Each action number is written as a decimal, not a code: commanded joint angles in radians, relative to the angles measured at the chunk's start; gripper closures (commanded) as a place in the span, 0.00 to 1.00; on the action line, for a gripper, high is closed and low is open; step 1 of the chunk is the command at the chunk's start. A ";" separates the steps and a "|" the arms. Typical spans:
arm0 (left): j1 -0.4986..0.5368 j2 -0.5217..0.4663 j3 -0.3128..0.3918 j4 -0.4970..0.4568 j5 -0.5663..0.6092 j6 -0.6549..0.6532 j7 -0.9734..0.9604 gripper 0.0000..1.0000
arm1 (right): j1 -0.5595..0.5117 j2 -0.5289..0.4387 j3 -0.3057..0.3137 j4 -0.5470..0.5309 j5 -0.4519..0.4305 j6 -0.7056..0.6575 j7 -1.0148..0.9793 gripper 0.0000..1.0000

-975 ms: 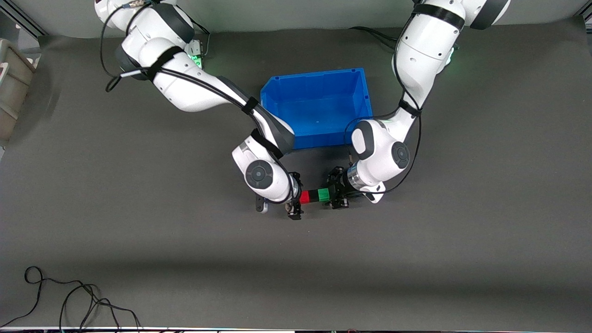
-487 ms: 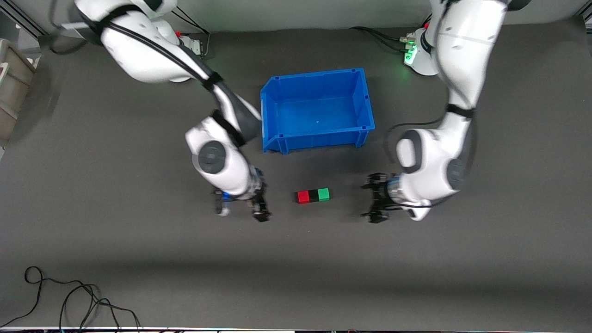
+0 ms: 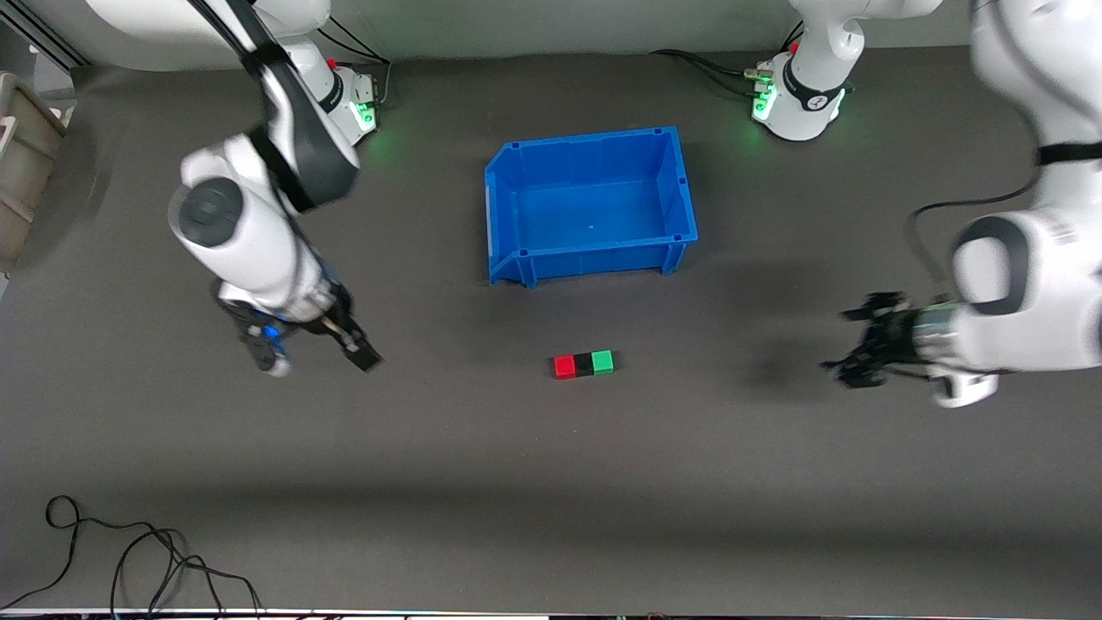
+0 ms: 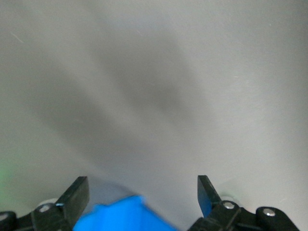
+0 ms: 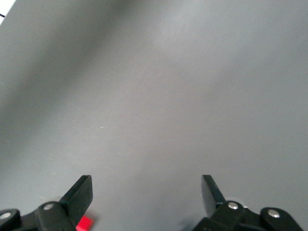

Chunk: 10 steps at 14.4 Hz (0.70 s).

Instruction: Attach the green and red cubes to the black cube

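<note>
The red cube (image 3: 565,367), black cube (image 3: 585,364) and green cube (image 3: 603,362) lie joined in one row on the table, black in the middle, nearer to the front camera than the blue bin. My right gripper (image 3: 317,357) is open and empty, well apart from the row toward the right arm's end. My left gripper (image 3: 848,344) is open and empty, well apart toward the left arm's end. The right wrist view shows its open gripper (image 5: 147,190) and the red cube (image 5: 85,224) at the edge. The left wrist view shows its open gripper (image 4: 143,192).
An empty blue bin (image 3: 594,258) stands in the table's middle, farther from the front camera than the cubes; it also shows blurred in the left wrist view (image 4: 120,216). A black cable (image 3: 129,560) lies near the front edge. A beige container (image 3: 26,164) sits at the right arm's end.
Both grippers have let go of the cube row and swung away from it toward their own ends of the table. The joined row has stayed in place.
</note>
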 commanded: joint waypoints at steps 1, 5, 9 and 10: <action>0.033 -0.051 -0.006 0.068 0.102 -0.140 0.201 0.00 | -0.072 -0.110 -0.002 -0.041 0.010 -0.061 -0.347 0.00; 0.027 -0.112 0.000 0.156 0.195 -0.281 0.416 0.00 | -0.161 -0.153 -0.005 0.064 0.061 -0.251 -0.579 0.00; -0.033 -0.221 -0.010 0.164 0.321 -0.269 0.749 0.00 | -0.192 -0.153 -0.040 0.158 0.061 -0.355 -0.771 0.00; -0.042 -0.236 -0.012 0.164 0.329 -0.271 0.779 0.00 | -0.193 -0.156 -0.042 0.176 0.061 -0.363 -0.776 0.00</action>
